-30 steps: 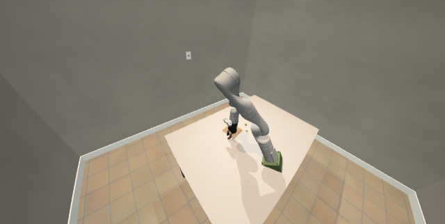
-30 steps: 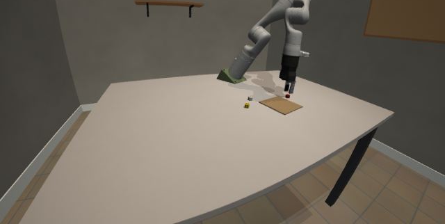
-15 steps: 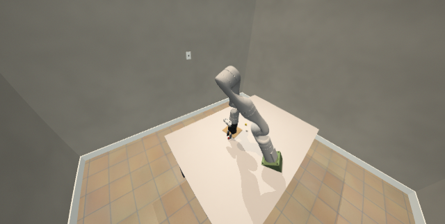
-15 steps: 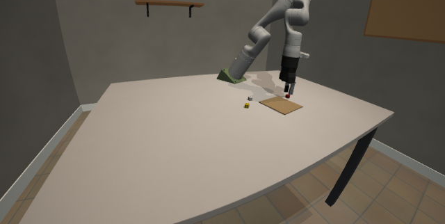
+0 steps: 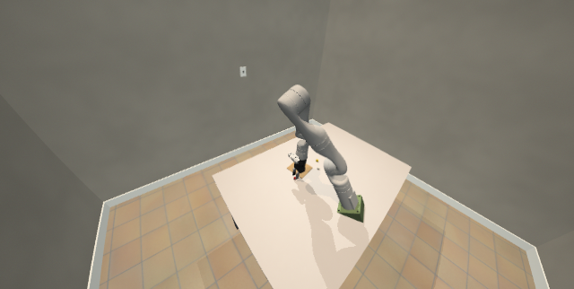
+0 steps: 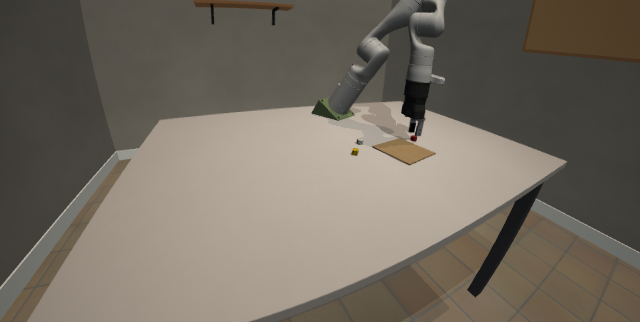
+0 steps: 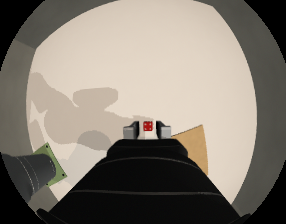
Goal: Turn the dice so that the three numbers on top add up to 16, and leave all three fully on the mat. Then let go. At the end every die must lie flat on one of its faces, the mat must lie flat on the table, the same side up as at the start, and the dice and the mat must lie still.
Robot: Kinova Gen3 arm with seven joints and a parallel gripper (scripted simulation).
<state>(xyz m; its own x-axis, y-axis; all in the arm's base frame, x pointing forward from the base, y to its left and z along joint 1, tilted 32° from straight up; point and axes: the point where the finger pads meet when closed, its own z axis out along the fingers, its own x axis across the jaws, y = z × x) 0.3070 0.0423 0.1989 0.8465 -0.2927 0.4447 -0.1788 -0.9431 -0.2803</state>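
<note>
Red is the die (image 6: pixel 414 138) (image 7: pixel 148 126) we look at first. It sits on the pale table (image 5: pixel 251 190) (image 6: pixel 240 187) (image 7: pixel 169 60), just off the tan mat (image 5: pixel 291 169) (image 6: pixel 404 152) (image 7: pixel 194 147), near one of its edges. From the wrist we see four dots on the face turned toward us.

Our gripper (image 5: pixel 295 174) (image 6: pixel 416 128) (image 7: pixel 147 127) points down over the red die. Its two fingers are part-way open — they are not pinching anything. In the wrist view the red die shows between them, with a gap on each side.

The mat lies flat on the table. On its other side we see two more dice, both off the mat. One is a yellow die (image 5: pixel 317 161) (image 6: pixel 355 151), and near it is a white die (image 5: pixel 318 169) (image 6: pixel 360 141). They are too small for us to read their dots.

Farther out, our big gray arm (image 5: pixel 327 150) (image 6: pixel 372 49) (image 7: pixel 29 172) bends up from a green base (image 5: pixel 360 217) (image 6: pixel 320 109) (image 7: pixel 60 172) on the table — and shadows spread over the table top.
</note>
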